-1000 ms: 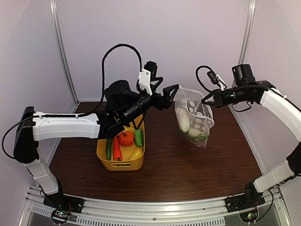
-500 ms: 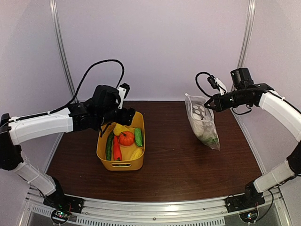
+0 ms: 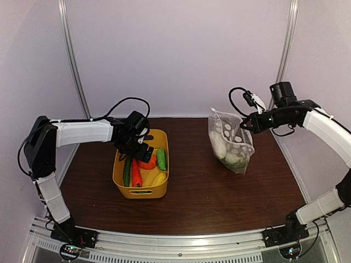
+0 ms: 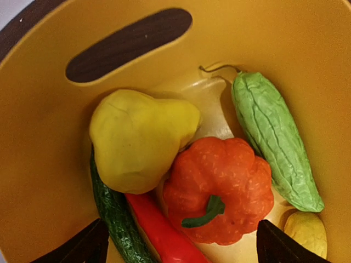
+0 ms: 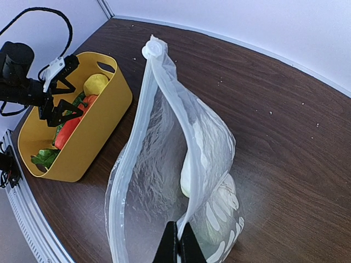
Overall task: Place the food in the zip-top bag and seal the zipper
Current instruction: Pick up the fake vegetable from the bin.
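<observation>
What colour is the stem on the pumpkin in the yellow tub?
Green. The orange pumpkin and its stem show best in the left wrist view.

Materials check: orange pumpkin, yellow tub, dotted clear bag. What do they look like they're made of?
By look: orange ribbed pumpkin: likely moulded plastic, semi-gloss with fine pebbled skin; hard or soft, cannot tell.
yellow tub: smooth satin plastic, probably rigid, with a cut-out handle slot.
clear polka-dot bag: thin glossy plastic film, wrinkled, see-through, hanging limp.

Yellow tub (image 3: pixel 156 190) with slot handles left of centre, dark wooden table (image 3: pixel 219 197) across the lower middle, pale wall (image 3: pixel 181 55) behind, metal rail (image 3: pixel 181 241) along the bottom edge
</observation>
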Robot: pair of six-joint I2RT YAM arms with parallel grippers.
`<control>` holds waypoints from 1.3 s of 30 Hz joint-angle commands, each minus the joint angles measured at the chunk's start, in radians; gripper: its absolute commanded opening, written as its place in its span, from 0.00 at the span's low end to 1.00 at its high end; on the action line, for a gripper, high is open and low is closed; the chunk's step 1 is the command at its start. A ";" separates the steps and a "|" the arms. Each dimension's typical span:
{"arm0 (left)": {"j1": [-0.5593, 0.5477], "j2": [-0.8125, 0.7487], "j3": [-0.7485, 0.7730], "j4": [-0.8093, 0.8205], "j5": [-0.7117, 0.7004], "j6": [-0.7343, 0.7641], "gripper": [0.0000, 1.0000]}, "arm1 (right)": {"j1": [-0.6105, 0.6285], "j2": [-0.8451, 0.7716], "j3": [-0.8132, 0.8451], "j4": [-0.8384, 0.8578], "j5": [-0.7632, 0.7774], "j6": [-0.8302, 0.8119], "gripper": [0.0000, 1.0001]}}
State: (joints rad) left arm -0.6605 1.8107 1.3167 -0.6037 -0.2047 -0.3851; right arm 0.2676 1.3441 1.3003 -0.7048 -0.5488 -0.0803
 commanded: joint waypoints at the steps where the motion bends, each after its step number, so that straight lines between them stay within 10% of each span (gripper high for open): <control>1: 0.004 0.029 0.038 -0.047 0.065 -0.025 0.97 | -0.010 -0.055 -0.024 0.022 0.033 -0.013 0.00; 39: 0.004 0.185 0.138 -0.017 0.166 -0.009 0.91 | -0.019 -0.053 -0.024 0.023 0.020 -0.011 0.00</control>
State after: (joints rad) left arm -0.6598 2.0026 1.4475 -0.6044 -0.0624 -0.4099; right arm 0.2554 1.2961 1.2778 -0.6914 -0.5369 -0.0830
